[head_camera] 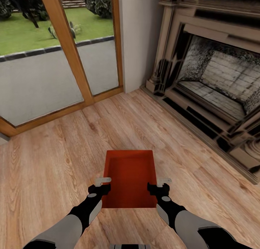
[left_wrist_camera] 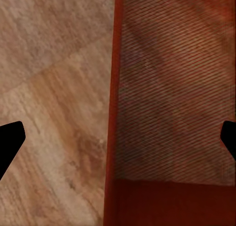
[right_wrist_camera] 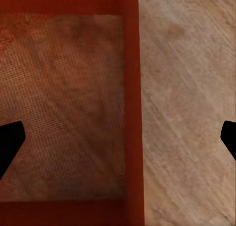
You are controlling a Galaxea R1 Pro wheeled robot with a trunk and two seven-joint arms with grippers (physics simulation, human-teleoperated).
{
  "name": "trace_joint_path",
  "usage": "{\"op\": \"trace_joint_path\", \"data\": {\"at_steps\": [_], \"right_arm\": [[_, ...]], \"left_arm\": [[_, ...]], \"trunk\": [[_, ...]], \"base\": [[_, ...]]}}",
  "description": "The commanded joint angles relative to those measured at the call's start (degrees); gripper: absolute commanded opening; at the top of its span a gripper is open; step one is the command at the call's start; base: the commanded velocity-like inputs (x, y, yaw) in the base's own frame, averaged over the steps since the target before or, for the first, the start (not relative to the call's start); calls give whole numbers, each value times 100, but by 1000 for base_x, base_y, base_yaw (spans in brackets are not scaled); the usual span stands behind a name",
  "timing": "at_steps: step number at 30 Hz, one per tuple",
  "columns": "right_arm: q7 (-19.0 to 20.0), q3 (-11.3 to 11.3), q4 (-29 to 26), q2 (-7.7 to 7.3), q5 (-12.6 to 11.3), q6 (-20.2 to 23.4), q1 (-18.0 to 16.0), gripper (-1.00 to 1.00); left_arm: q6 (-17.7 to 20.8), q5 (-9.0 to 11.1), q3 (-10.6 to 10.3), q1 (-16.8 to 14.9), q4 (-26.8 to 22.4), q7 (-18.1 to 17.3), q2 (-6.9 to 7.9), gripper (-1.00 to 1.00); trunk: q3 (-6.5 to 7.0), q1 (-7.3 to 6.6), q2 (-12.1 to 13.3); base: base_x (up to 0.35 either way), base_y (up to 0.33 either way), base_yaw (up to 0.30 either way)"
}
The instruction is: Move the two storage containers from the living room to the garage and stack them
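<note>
Spreading across the whole room, light wood plank floor [head_camera: 54, 162] — warm grain, long boards, faint knots. Rising at the far left, a wood-framed glass door [head_camera: 68, 57] giving onto grey paving and lawn; beside it a plain white wall section [head_camera: 135, 39]. Filling the right side, a fireplace [head_camera: 213, 79] with a stepped, moulded surround and pale brick lining the dark recess.

Sitting on the planks close in front, between both arms, one orange-red storage container [head_camera: 130, 178] — rectangular, topless, smooth-walled, a finely hatched inner bottom seen from the wrists. Straddling its left wall [left_wrist_camera: 114, 88], left gripper [head_camera: 103, 182] with fingers spread wide, released. Straddling its right wall [right_wrist_camera: 132, 98], right gripper [head_camera: 161, 182], fingers likewise parted, clasping nothing.
</note>
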Motion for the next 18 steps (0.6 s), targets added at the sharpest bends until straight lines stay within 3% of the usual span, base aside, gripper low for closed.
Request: {"op": "trace_joint_path", "data": {"at_steps": [1, 18], "right_arm": [[-37, 16, 6, 1, 29, -8, -4, 100], [-37, 15, 6, -8, 33, -10, -4, 100]], "left_arm": [[-13, 45, -49, -3, 3, 38, 2, 100], [-22, 50, -42, -3, -6, 39, 0, 100]], "trunk": [[-22, 22, -43], [-327, 395, -725]], "base": [[0, 0, 0], [0, 0, 0]]}}
